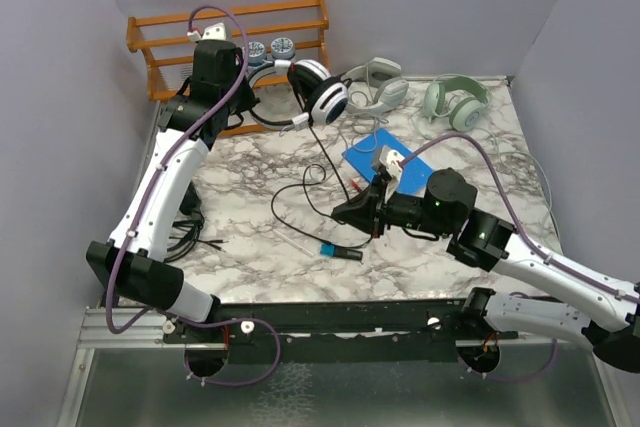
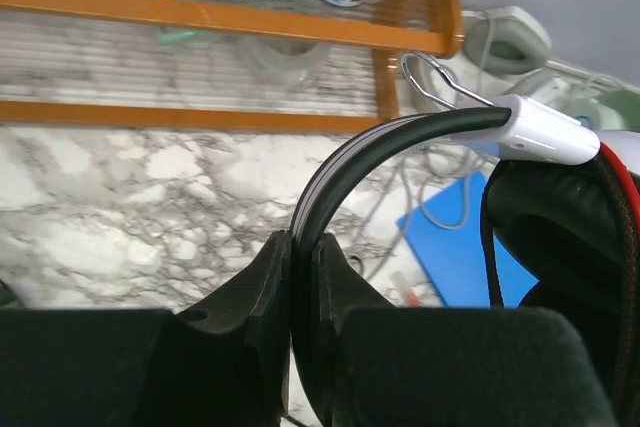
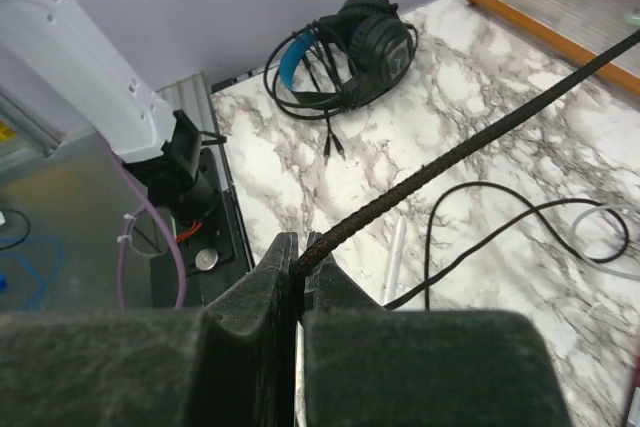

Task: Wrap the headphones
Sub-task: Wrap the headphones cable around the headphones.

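The left arm is stretched from its base at the near left corner of the table (image 1: 250,257) towards the far left corner, elbow high. The left gripper (image 2: 303,247) is closed on the headband (image 2: 340,167) of the white-and-black headphones (image 1: 322,95), which are held above the table just beside the rack (image 1: 230,22); one earcup hangs on the gripper's right.

The right arm is held raised from the near right corner towards the middle of the table. The right gripper (image 3: 300,247) is pinched on the braided black cable (image 3: 450,157), which is drawn taut up towards the held headphones. A slack loop (image 3: 500,217) of thin black cable lies on the table beyond it; whether it is the same cable cannot be told.

The rack stands at the far left corner, and two blue-labelled jars (image 1: 270,48) are kept on its shelf.

The black headphones (image 3: 365,42) lie at the left edge, their cable coiled round them. Grey-white headphones (image 1: 378,83) and pale green headphones (image 1: 455,102) rest along the far edge, near each other. A blue sheet (image 1: 372,152) lies between them and the right gripper.
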{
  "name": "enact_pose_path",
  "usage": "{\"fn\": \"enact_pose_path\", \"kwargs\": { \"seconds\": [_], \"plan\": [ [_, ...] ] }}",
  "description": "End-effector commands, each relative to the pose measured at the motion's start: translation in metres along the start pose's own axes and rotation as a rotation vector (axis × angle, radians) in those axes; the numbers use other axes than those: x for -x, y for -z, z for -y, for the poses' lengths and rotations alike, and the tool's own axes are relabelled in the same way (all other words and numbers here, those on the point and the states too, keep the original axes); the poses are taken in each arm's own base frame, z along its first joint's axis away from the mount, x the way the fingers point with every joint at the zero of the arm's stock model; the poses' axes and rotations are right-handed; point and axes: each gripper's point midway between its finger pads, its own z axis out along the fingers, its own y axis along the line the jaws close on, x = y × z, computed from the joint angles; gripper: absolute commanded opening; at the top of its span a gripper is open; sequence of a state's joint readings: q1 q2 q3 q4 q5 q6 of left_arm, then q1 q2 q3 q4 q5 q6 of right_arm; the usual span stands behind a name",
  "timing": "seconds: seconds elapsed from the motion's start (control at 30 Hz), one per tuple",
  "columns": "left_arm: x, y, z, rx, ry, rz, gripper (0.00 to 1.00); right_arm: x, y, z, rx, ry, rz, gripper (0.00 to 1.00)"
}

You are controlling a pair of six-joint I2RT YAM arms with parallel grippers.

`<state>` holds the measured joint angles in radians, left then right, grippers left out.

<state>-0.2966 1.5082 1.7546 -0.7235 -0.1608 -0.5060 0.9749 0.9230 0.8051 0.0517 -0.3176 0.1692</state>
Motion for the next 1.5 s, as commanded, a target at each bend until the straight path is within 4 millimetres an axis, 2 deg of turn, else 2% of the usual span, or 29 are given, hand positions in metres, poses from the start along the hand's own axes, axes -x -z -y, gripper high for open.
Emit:
{"fn": "enact_pose_path", "kwargs": {
  "seconds": [0.0,0.13,0.23,0.3,0.43,0.53,0.8,1.03,1.17,1.23,1.3,1.4,1.47],
  "plan": [
    [0.029,0.019,-0.032,0.128,-0.105,0.193,0.0,0.005,0.011,0.013,-0.103,0.058,-0.132,0.01],
    [0.019,0.033,-0.066,0.296,-0.256,0.231,0.0,0.044,0.018,0.027,-0.201,0.155,-0.123,0.01],
    [0.008,0.042,-0.073,0.339,-0.387,0.239,0.0,0.066,0.018,0.041,-0.278,0.22,-0.156,0.01],
    [-0.003,0.047,-0.069,0.327,-0.475,0.242,0.0,0.07,0.016,0.053,-0.334,0.254,-0.2,0.01],
    [-0.025,0.059,-0.054,0.254,-0.656,0.252,0.0,0.067,0.005,0.084,-0.463,0.296,-0.291,0.01],
    [-0.042,0.068,-0.039,0.142,-0.773,0.247,0.0,0.064,-0.001,0.1,-0.527,0.318,-0.326,0.01],
    [-0.079,0.093,-0.008,-0.181,-0.949,0.211,0.0,0.068,-0.012,0.117,-0.587,0.392,-0.33,0.13],
    [-0.102,0.114,0.013,-0.389,-0.95,0.115,0.0,0.066,-0.022,0.126,-0.609,0.415,-0.316,0.15],
    [-0.108,0.134,0.034,-0.543,-0.929,0.088,0.0,0.057,-0.028,0.133,-0.619,0.393,-0.313,0.17],
    [-0.106,0.146,0.045,-0.611,-0.894,0.094,0.0,0.054,-0.028,0.139,-0.62,0.366,-0.305,0.22],
    [-0.101,0.156,0.053,-0.644,-0.847,0.105,0.0,0.051,-0.026,0.148,-0.613,0.316,-0.288,0.32],
    [-0.085,0.158,0.057,-0.6,-0.726,0.113,0.0,0.047,-0.018,0.16,-0.585,0.238,-0.249,0.34],
    [-0.081,0.164,0.064,-0.619,-0.669,0.108,0.0,0.048,-0.017,0.159,-0.537,0.208,-0.19,0.34]
  ]
}}
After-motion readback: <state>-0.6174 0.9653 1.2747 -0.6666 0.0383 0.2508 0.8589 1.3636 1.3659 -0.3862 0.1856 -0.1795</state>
